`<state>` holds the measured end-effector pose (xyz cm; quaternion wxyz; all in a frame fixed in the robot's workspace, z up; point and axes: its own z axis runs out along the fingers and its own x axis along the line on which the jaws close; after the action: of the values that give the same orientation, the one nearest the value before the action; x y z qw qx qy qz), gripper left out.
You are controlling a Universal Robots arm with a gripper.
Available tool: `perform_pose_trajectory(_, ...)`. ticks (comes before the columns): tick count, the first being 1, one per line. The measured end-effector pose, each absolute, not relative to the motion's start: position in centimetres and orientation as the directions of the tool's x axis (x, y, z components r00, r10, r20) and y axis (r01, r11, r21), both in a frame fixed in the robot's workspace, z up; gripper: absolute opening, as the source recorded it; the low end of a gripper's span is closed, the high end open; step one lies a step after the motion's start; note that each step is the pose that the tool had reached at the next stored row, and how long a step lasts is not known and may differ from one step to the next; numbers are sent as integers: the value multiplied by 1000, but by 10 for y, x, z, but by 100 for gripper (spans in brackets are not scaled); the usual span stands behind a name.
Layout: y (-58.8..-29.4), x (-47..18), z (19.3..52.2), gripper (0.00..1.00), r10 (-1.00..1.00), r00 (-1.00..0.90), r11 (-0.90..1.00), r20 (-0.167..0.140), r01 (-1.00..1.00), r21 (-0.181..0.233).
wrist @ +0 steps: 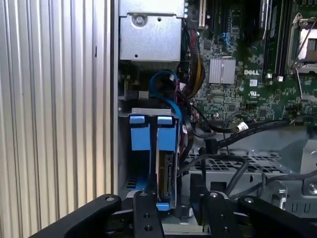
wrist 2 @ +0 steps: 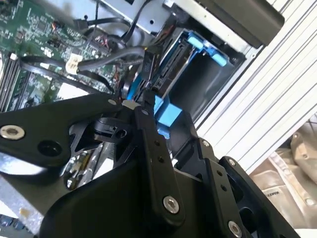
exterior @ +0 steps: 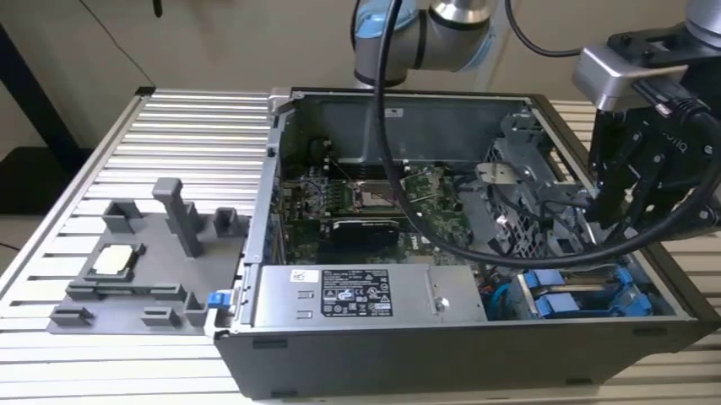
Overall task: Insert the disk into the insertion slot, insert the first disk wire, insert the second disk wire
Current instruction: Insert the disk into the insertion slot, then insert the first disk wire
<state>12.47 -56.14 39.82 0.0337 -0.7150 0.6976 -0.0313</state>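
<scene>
Two side by side: the disk (wrist: 167, 136) and a similar drive (wrist: 140, 136); the tool (exterior: 617, 221) is at the exterior view's right edge, its grip I cannot tell; push squarely.

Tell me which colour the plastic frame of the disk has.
Bright blue. The disk frame shows best in the first wrist view.
</scene>
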Motion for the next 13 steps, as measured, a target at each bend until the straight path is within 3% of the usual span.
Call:
perform_pose_trajectory(7,-552,124,397,40,-999,38,-38,0,-985,-170)
perform_pose_trajectory(13,-546,124,395,40,-996,87,-86,2,-978,-192)
